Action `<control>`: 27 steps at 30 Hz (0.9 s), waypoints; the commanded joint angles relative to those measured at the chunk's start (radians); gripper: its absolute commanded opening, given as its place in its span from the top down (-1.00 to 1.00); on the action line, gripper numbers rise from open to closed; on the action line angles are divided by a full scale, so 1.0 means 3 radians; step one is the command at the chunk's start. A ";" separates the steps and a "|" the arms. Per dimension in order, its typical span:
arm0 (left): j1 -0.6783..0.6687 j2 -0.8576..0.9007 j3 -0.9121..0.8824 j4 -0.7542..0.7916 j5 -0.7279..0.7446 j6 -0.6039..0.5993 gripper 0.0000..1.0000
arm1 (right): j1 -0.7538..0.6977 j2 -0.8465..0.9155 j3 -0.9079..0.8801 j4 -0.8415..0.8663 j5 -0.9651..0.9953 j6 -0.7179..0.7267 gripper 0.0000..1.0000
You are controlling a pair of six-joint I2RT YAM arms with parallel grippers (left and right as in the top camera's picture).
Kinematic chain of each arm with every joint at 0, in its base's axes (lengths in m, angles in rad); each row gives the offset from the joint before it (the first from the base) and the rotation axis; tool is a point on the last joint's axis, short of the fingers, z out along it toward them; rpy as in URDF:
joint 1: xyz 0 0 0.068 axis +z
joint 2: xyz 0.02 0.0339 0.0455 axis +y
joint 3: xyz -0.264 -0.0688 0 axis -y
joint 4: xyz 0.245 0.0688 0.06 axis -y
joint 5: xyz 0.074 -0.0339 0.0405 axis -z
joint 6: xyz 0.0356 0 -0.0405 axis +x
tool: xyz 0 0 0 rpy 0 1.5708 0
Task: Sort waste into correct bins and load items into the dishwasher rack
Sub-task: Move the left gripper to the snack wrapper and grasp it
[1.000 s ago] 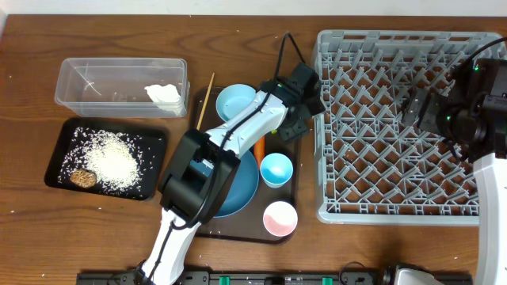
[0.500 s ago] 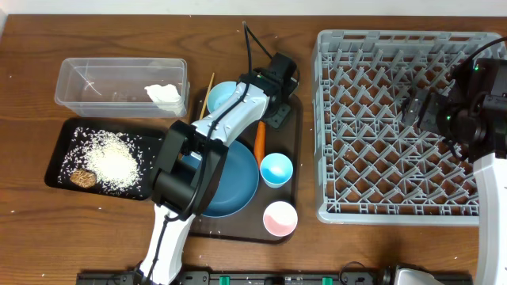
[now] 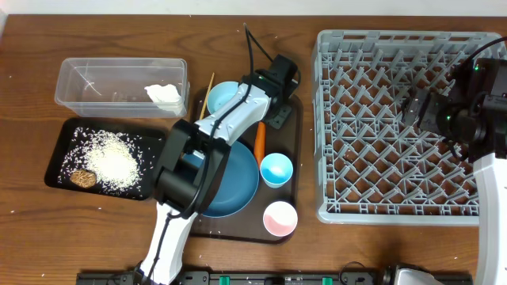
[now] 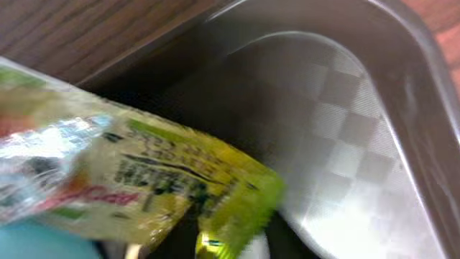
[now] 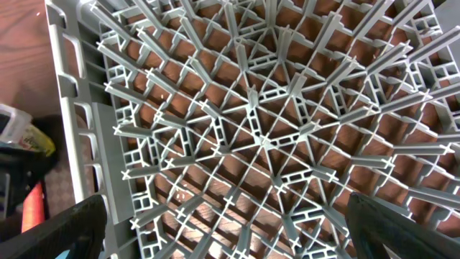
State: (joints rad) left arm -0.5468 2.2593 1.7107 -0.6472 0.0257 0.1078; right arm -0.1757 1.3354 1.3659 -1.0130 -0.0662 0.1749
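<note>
left arm [image 3: 230, 117]: slim white links joined by chunky black joint housings, with a thin black cable [image 3: 249, 47] looping off its black wrist. right arm [image 3: 475, 111]: bulky black wrist block with small green lights [image 3: 476, 67], carried on a white link.

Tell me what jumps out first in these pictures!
The big grey dishwasher rack on the right, full of pegs, grabs the eye first. On the left, white rice lies heaped in the black tray. In the left wrist view, a shiny yellow-green wrapper fills much of the frame, with the serving tray corner behind it.
</note>
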 commanded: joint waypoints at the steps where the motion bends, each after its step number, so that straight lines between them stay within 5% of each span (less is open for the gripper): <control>1: 0.0001 0.0130 -0.0042 0.0008 -0.0028 -0.0017 0.82 | -0.0022 -0.0019 0.0033 -0.0004 0.0036 -0.0051 -0.98; 27: -0.0066 -0.1250 -0.0028 -0.0032 -0.0029 -0.0055 0.88 | -0.0022 -0.0019 0.0034 0.0010 0.0034 -0.0051 -0.99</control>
State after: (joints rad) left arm -0.5674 1.8889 1.6966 -0.6506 0.0223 0.1009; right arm -0.1757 1.3354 1.3659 -1.0103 -0.0662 0.1741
